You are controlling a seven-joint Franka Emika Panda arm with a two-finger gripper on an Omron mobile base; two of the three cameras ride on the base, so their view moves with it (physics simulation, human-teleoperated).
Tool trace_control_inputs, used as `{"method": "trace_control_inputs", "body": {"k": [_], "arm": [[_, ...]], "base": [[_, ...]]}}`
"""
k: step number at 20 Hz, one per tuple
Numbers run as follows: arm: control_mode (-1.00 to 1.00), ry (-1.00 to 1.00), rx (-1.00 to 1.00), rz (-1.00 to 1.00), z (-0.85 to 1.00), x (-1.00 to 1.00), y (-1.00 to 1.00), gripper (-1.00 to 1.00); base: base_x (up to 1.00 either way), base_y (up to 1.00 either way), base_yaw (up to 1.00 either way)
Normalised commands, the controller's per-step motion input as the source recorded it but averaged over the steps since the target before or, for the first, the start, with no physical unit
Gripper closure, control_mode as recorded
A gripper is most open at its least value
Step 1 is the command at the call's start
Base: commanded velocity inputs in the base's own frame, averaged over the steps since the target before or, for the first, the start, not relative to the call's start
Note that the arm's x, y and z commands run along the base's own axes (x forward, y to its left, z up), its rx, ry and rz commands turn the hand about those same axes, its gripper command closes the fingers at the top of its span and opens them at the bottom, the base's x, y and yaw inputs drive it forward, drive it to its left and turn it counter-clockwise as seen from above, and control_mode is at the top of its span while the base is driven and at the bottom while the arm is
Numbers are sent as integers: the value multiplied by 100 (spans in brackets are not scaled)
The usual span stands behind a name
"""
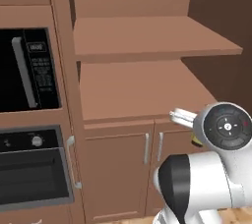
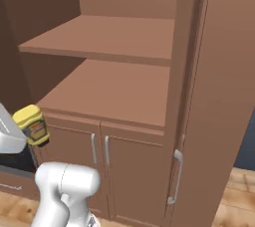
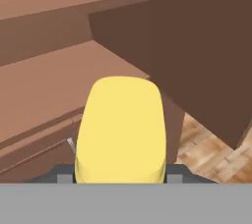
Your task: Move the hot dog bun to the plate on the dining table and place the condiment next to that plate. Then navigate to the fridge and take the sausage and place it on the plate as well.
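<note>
Bottle: as it sits between the jaws, you see the yellow bottle (image 3: 119,129) held off the ground, clear of the cabinet.
Gripper: your gripper (image 3: 119,175) is clamped on the bottle's sides, jaws part-way closed around it.
Position: the bottle (image 2: 32,124) hangs in front of the brown cabinet (image 2: 130,151), below its bare counter shelf (image 2: 114,89).
Left side: microwave (image 1: 28,68) and oven (image 1: 33,169) stand beside the cabinet.

The yellow condiment (image 2: 31,124) hangs tilted, clamped in the gripper (image 3: 119,171).
</note>
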Motion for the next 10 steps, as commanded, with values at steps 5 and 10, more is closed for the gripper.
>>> {"method": "trace_control_inputs", "body": {"k": [5, 10], "arm": [[100, 0, 0, 0, 0, 0, 0, 100], [100, 0, 0, 0, 0, 0, 0, 100]], "base": [[-98, 5, 40], [-59, 20, 63]]}}
